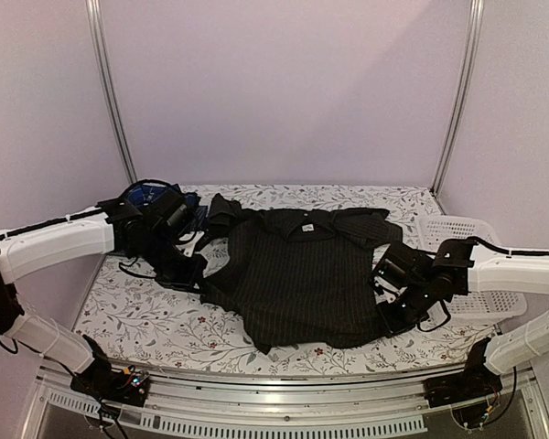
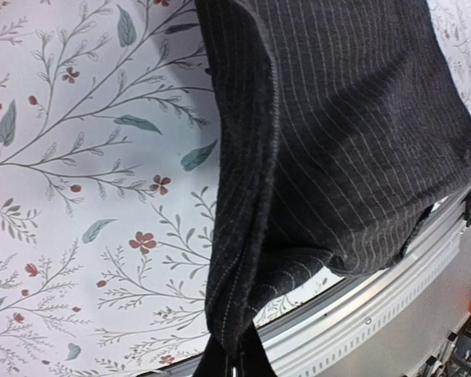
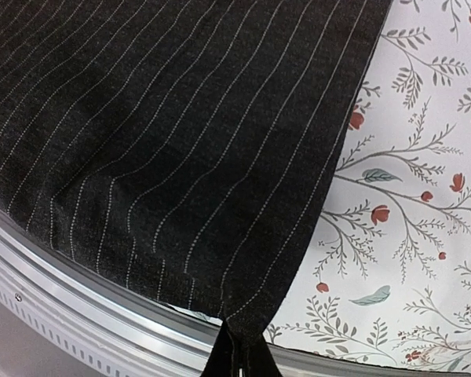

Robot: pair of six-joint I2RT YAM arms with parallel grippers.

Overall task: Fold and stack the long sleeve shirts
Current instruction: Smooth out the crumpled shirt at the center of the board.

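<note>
Black pinstripe shirt (image 1: 302,283) lies flat mid-worktop (image 1: 137,311), collar far side. My left end effector (image 2: 234,363) & right end effector (image 3: 239,357) each clamp a side edge. Lift both evenly, cloth taut, so fold lands straight.

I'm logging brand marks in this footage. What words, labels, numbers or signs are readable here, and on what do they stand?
No text can be read in any view.
On the pinstriped shirt, a pale patch inside the collar may be a label, but it is too small to read.
On the white mesh basket and the floral table cover, no lettering shows.
</note>
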